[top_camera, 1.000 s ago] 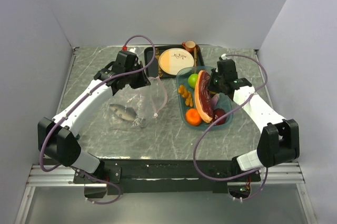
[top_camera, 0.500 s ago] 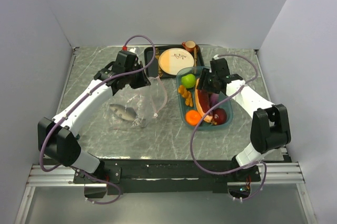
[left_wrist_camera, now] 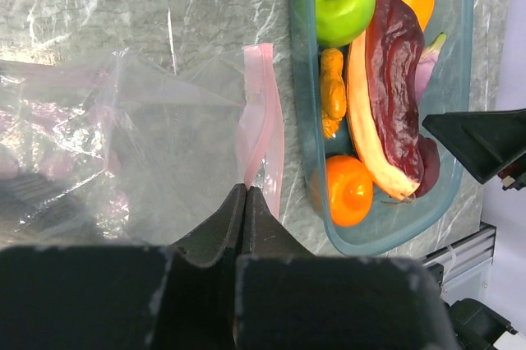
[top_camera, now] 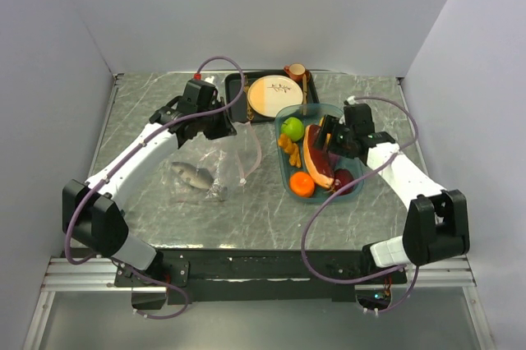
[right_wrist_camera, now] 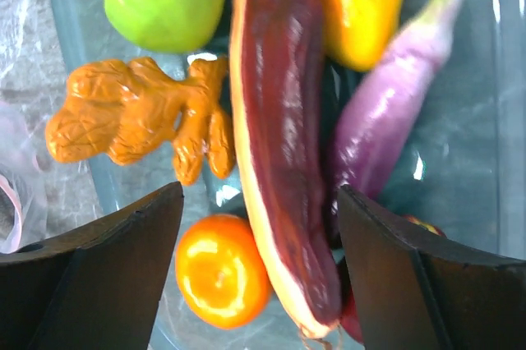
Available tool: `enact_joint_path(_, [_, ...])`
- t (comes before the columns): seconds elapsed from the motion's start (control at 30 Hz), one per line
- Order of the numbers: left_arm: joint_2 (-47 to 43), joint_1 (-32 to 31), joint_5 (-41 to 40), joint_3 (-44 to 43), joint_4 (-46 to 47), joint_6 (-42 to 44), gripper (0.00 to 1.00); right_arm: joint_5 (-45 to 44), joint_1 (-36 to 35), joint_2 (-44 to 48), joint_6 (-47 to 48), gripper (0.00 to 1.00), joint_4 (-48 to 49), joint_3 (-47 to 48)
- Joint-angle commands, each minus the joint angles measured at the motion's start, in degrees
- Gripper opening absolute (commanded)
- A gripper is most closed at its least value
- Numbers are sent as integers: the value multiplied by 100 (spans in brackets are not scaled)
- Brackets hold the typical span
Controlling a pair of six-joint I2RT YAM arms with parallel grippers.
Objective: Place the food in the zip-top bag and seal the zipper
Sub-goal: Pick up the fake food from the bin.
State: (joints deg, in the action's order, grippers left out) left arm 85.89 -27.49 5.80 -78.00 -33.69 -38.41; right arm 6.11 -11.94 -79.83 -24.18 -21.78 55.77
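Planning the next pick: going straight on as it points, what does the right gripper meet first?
Probably the long dark-red food piece in the teal tray, centred in the open right gripper; depth unclear.

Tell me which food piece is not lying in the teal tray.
The grey fish: it alone lies at the clear zip-top bag, while every other piece sits in the teal tray.
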Motion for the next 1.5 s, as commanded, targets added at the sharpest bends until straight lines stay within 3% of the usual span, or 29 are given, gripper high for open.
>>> enact_joint_path(0.0, [-37, -29, 53, -163, 109, 106, 1, 425, 385, 327, -86, 80, 68, -434])
enact_joint_path(0.27, [-90, -29, 97, -93, 135, 80, 1, 1348, 535, 486, -33, 69, 86, -909])
enact_joint_path(0.43, [-98, -38, 114, -49, 126, 97, 1, 1577, 535, 864, -192, 58, 297, -1270])
enact_joint_path(0.63, [-98, -38, 140, -31, 143, 88, 1, 1692, 535, 838, -174, 54, 244, -1411])
enact_joint_path(0.93, [-37, -64, 167, -93, 144, 97, 1, 1331, 535, 1058, -183, 60, 86, -1543])
enact_joint_path(1.27, [-19, -99, 158, -49, 170, 80, 1, 1806, 535, 671, -262, 57, 253, -1648])
enact_joint_path(1.47, [33, -108, 167, -111, 144, 88, 1, 1894, 535, 539, -130, 36, 236, -1508])
